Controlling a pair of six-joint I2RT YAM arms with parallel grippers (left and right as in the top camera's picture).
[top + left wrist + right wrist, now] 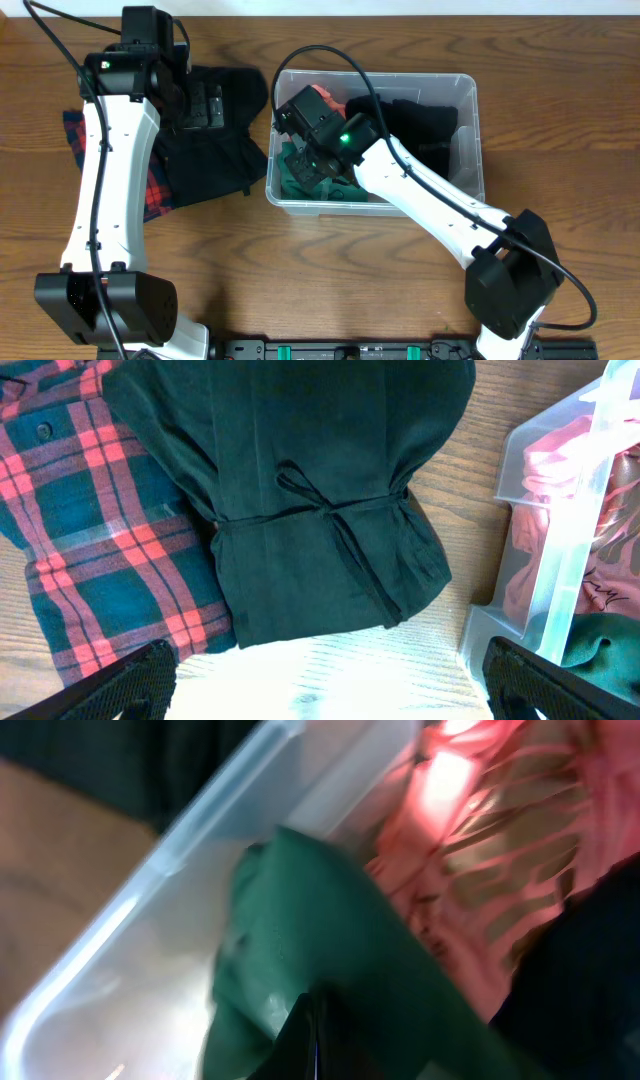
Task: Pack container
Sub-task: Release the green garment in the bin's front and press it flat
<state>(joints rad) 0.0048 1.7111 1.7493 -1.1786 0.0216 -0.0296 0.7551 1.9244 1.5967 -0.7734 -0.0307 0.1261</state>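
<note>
The container (479, 150) holds green cloth (330, 950), pink cloth (480, 850), black cloth (422, 120)

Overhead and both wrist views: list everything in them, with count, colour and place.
bin: one, clear plastic, on the table right of centre
green cloth: one, dark green, inside the bin at its left end
pink cloth: one, pink-red, inside the bin beside the green cloth
black cloth: one, black, inside the bin at its right end
black garment: one, black with a tie string, on the table left of the bin
plaid shirt: one, red and teal, partly under the black garment
table: one, brown wood
left arm: one, white, over the clothes
right arm: one, white, reaching into the bin
left pincer: one, black, open above the black garment
right pincer: one, black, closed on the green cloth
</note>
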